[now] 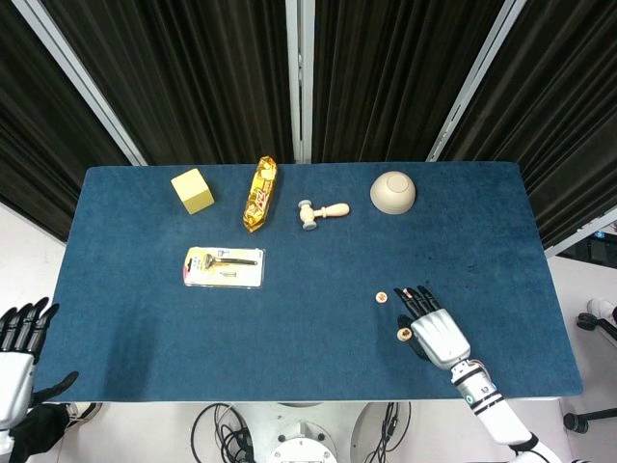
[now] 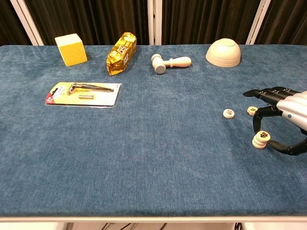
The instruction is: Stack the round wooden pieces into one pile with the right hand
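Two round wooden pieces lie apart on the blue cloth: one [image 2: 229, 113] further left and one [image 2: 252, 110] just under my right hand's fingertips. My right hand [image 2: 283, 115] arches over the near right of the table. Between its thumb and a curled finger it pinches a third piece [image 2: 263, 135], which sits on top of a stack of two more. From the head view, the right hand [image 1: 436, 331] covers most of this; the pile [image 1: 404, 335] shows at its left edge, the leftmost piece [image 1: 382, 297] beyond. My left hand [image 1: 19, 340] hangs off the table's near left corner, fingers apart, holding nothing.
Along the far edge stand an upturned beige bowl [image 2: 223, 52], a small wooden mallet [image 2: 170, 62], a gold snack packet [image 2: 121, 53] and a yellow block [image 2: 71, 49]. A packaged razor [image 2: 83, 93] lies at mid left. The table's right edge [image 1: 549, 289] is close to the right hand.
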Motion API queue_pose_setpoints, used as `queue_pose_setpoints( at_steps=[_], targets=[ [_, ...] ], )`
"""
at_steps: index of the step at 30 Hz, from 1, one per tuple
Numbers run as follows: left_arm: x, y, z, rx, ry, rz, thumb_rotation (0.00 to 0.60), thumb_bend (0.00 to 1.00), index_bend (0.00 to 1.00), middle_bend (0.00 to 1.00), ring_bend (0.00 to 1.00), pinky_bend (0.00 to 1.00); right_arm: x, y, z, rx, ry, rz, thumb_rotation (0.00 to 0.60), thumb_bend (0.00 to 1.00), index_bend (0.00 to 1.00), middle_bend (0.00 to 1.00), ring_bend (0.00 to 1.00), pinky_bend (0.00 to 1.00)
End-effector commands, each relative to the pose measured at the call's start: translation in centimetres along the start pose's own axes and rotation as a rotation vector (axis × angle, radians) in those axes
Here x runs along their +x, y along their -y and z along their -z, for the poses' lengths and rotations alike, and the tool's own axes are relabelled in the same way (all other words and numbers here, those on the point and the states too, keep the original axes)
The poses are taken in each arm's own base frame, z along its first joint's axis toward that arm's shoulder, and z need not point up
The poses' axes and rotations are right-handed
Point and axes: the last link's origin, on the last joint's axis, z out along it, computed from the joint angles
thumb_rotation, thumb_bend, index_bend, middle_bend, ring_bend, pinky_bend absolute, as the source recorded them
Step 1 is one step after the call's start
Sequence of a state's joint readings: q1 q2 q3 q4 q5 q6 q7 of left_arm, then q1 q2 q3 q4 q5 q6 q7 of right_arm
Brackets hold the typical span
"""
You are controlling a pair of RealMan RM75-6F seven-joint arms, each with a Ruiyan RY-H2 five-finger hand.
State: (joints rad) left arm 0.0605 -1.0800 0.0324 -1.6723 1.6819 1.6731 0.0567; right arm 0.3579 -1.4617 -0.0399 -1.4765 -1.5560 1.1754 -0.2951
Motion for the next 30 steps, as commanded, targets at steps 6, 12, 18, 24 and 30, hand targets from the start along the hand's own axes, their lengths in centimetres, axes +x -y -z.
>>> queue_pose_setpoints(
  at_steps=[6,12,18,24,30],
  targets=[
    [0.1,-0.1,0.1,-0.004,-0.005,0.001,0.6,0.09,0.03,0.0,0.0,0.0,0.0,-0.1,0.0,0.004,0.009,0.004,0.6,0.33,0.44,0.02,0.0,0.0],
    [0.1,-0.1,0.1,-0.005,-0.004,0.0,0.6,0.09,0.03,0.0,0.0,0.0,0.0,-0.1,0.1,0.002,0.013,0.003,0.6,0.33,0.41,0.02,0.0,0.0],
    [0.1,-0.1,0.1,-0.004,-0.004,0.0,0.6,0.09,0.03,0.0,0.0,0.0,0.0,-0.2,0.2,0.003,0.02,-0.001,0.6,0.33,0.39,0.01,0.0,0.0],
    [0.1,-0.2,0.2,-0.006,-0.005,0.001,0.6,0.09,0.03,0.0,0.0,0.0,1.6,-0.2,0.2,0.002,-0.04,-0.036,0.6,0.33,0.39,0.01,0.0,0.0],
    [0.0,-0.3,0.1,-0.01,-0.002,-0.001,0.6,0.09,0.03,0.0,0.0,0.0,4.3,-0.7,-1.8,-0.016,-0.107,-0.029,0.6,0.33,0.39,0.02,0.0,0.0]
  ],
)
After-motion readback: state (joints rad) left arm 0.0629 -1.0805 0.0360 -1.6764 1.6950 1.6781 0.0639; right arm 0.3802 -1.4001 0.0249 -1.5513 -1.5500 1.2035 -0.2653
